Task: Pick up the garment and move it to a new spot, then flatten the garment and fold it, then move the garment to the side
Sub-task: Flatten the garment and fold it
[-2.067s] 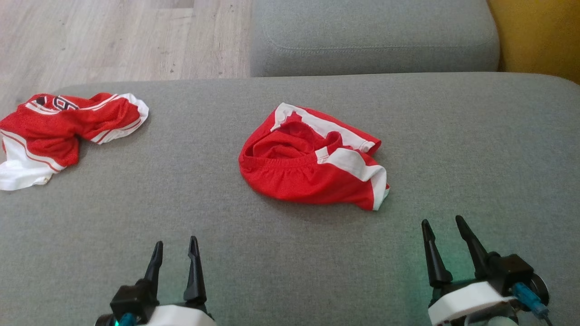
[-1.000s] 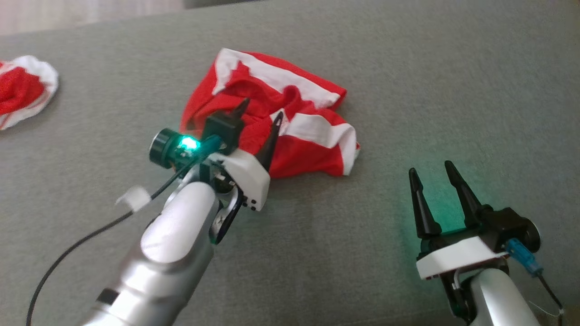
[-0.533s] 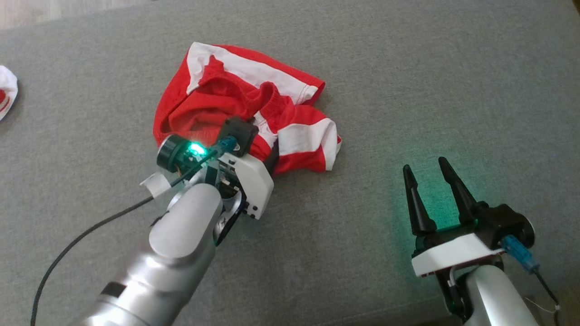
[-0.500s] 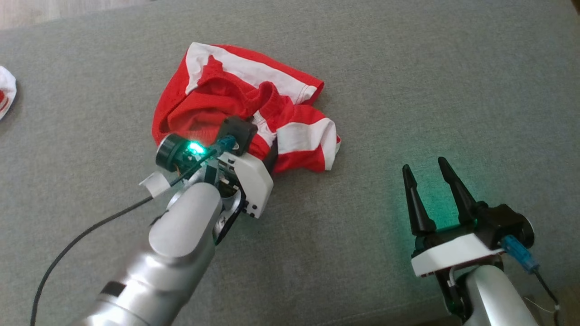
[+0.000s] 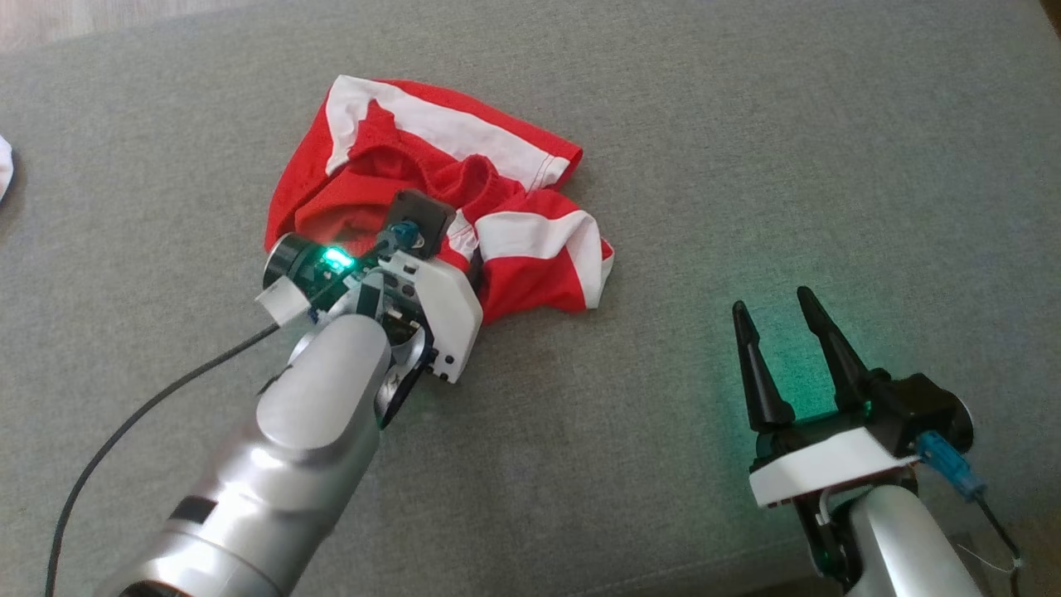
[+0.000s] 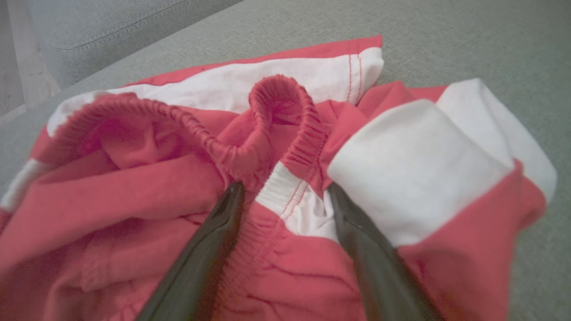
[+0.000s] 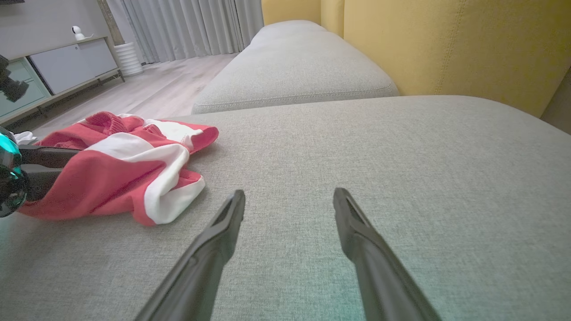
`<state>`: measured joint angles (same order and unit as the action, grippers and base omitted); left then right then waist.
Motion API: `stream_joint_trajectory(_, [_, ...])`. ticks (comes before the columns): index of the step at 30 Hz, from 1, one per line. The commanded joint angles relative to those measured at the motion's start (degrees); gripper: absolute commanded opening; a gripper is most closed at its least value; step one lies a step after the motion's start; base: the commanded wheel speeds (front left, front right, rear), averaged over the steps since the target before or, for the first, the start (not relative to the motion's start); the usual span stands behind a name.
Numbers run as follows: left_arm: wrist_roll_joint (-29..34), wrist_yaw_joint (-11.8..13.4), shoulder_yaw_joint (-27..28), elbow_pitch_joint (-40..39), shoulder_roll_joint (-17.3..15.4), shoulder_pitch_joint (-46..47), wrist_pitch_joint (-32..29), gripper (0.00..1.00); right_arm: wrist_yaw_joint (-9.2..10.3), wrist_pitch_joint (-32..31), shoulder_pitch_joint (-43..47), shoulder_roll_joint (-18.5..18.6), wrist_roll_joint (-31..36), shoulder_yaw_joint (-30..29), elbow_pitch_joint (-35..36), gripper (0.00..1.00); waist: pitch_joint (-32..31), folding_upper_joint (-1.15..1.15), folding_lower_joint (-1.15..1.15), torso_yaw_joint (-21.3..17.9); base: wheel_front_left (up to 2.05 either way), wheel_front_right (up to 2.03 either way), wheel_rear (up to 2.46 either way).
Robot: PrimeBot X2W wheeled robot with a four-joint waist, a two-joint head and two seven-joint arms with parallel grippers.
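The garment [image 5: 431, 149] is a crumpled pair of red shorts with white panels, lying on the grey sofa cushion [image 5: 829, 166]. My left gripper [image 5: 454, 249] is open and pressed down into its near edge. In the left wrist view the two dark fingers [image 6: 214, 240] straddle a red-and-white fold of the elastic waistband [image 6: 285, 111], with the left gripper [image 6: 283, 196] set into the cloth. My right gripper [image 5: 771, 311] stands open over bare cushion to the right of the garment, with nothing between its fingers. The right wrist view has the right gripper [image 7: 287, 196] low and the garment [image 7: 120, 174] at the left.
The edge of another white cloth [image 5: 3, 170] shows at the far left. A black cable [image 5: 124, 431] trails from my left arm. A second grey cushion [image 7: 294, 67] and a yellow backrest [image 7: 446, 44] lie beyond. Wooden floor [image 7: 169, 84] is past the cushion's far edge.
My left gripper has sunk its open fingers deeper into the garment's near edge. The head view has shifted a little. The right gripper has kept its place.
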<state>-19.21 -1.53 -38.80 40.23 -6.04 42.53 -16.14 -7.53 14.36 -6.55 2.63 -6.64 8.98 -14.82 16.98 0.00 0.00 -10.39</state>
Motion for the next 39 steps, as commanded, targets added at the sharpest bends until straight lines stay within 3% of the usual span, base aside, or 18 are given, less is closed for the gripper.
stream_joint_trajectory(1, [-0.5, 0.2, 1.4, -1.4, -1.2, 2.6, -0.3, 1.00, 0.04, 0.6, -1.0, 0.2, -0.5, 1.4, 1.9, 1.00, 0.0, 0.00, 0.00, 0.1, 0.00, 0.00, 0.00])
stream_joint_trajectory(2, [-0.8, 0.1, 1.4, -1.5, -1.1, 2.4, -0.5, 1.00, 0.04, 0.6, -1.0, 0.2, -0.5, 1.3, 1.8, 1.00, 0.0, 0.00, 0.00, 0.2, 0.00, 0.00, 0.00])
stream_joint_trajectory(3, [-1.0, 0.1, 1.3, -1.7, -1.0, 2.2, -0.7, 0.86, 0.04, 0.6, -1.0, 0.2, -0.5, 1.1, 1.8, 1.00, -0.1, 0.00, 0.00, 0.4, 0.00, 0.00, 0.00])
stream_joint_trajectory(4, [-1.1, 0.0, 1.2, -2.0, -1.0, 1.9, -0.7, 0.55, 0.04, 0.6, -0.9, 0.2, -0.5, 0.9, 1.8, 1.00, -0.2, 0.00, 0.00, 0.6, 0.00, 0.00, 0.00])
stream_joint_trajectory(7, [-1.4, 0.4, 1.3, -3.3, -1.0, 1.1, 0.4, 0.19, 0.04, 0.6, -0.8, 0.2, -0.3, 0.3, 1.8, 1.00, -0.7, 0.00, 0.00, 1.4, 0.00, 0.00, 0.00])
stream_joint_trajectory(8, [-1.5, 0.6, 1.3, -3.8, -1.1, 0.8, 0.9, 0.08, 0.04, 0.6, -0.8, 0.2, -0.3, 0.2, 1.8, 1.00, -0.9, 0.00, 0.00, 1.7, 0.00, 0.00, 0.00])
stream_joint_trajectory(10, [-1.8, 0.9, 1.5, -5.0, -1.0, 0.1, 1.9, 0.00, 0.04, 0.6, -0.7, 0.2, -0.1, -0.1, 1.9, 1.00, -1.3, 0.00, 0.00, 2.4, 0.00, 0.00, 0.00])
stream_joint_trajectory(20, [-4.1, 5.1, 5.1, -18.2, -0.6, -5.0, 11.7, 0.00, 0.04, 0.6, 0.5, 0.2, 0.7, -1.4, 1.3, 1.00, -5.1, 0.00, 0.00, 6.8, 0.00, 0.00, 0.00])
stream_joint_trajectory(28, [-8.3, 11.5, 11.3, -29.9, -2.0, -16.2, 16.5, 0.00, 0.04, 0.6, 2.0, 0.2, 1.8, -4.0, 0.8, 1.00, -8.1, 0.00, 0.00, 10.3, 0.00, 0.00, 0.00])
stream_joint_trajectory(35, [-12.6, 14.8, 17.4, -30.2, -4.4, -27.7, 21.0, 0.00, 0.04, 0.6, 2.3, 0.2, 2.8, -6.1, 0.9, 1.00, -8.5, 0.00, 0.00, 11.6, 0.00, 0.00, 0.00])
stream_joint_trajectory(39, [-15.1, 14.1, 19.6, -27.4, -4.3, -31.1, 23.8, 0.00, 0.04, 0.6, 2.5, 0.2, 3.2, -6.9, 0.7, 1.00, -8.4, 0.00, 0.00, 12.1, 0.00, 0.00, 0.00])
